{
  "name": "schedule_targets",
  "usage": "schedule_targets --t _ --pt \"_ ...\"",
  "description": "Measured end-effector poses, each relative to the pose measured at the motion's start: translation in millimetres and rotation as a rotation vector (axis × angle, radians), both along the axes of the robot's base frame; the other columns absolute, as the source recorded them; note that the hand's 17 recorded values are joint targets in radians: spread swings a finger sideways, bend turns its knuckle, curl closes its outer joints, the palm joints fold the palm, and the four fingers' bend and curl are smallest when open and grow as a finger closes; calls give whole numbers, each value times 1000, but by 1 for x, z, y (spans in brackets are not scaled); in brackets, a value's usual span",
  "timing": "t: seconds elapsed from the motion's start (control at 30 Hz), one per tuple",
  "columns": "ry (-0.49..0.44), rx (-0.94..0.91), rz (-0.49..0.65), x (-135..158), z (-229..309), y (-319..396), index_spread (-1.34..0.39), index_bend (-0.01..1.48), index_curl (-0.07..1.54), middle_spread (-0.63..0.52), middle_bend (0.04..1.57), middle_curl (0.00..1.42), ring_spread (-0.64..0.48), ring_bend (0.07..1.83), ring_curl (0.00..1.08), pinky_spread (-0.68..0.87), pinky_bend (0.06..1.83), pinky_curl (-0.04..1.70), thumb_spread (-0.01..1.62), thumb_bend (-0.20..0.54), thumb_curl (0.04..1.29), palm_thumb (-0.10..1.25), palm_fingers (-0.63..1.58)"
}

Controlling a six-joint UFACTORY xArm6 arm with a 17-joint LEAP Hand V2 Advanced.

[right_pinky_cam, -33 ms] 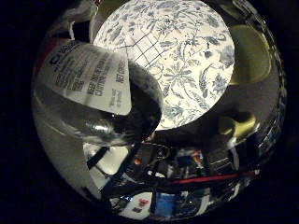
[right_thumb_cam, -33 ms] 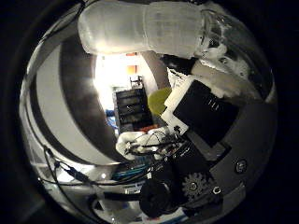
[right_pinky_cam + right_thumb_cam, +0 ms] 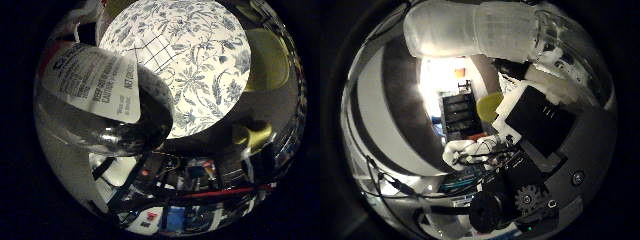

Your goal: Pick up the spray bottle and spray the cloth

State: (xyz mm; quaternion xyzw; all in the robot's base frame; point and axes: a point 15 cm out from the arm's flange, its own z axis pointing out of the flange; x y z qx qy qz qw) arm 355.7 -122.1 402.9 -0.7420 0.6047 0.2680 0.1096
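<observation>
The spray bottle (image 3: 95,82) lies right against my palm; its clear body and white printed label fill one side of the little finger side view. In the thumb side view its translucent ribbed upper part (image 3: 470,30) runs across beside my fingers. My right hand (image 3: 540,120), of black and white parts with a small gear, is curled round the bottle. The cloth (image 3: 195,65), white and checked, lies on a round table top with a blue flower print, beyond the bottle at some distance from the palm.
A yellow rounded object (image 3: 267,57) stands beside the table top. Past the table top's edge is a dark area with clutter and a red strip (image 3: 220,192). A black shelf unit (image 3: 457,117) shows in the room behind.
</observation>
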Motion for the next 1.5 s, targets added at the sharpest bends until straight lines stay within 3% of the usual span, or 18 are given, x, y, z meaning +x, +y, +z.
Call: schedule_targets --t 0.3,0.57,1.13,1.5 --pt "110 -367 215 -3 5 46 -176 1177 643 -82 1319 553 -150 1432 551 -210 1079 1035 1056 -12 707 1046 1231" --pt "175 -610 303 6 -1 64 -176 1177 644 -90 1320 554 -150 1430 552 -221 1069 1052 1066 -12 703 1033 1230" --pt "372 -684 342 30 -77 89 -186 1169 649 -92 1319 555 -151 1429 553 -243 1057 1070 1097 -11 694 1036 1231" --pt "356 -660 350 31 -75 94 -189 1162 654 -84 1320 556 -151 1430 553 -247 1054 1075 1104 -11 687 1047 1230"
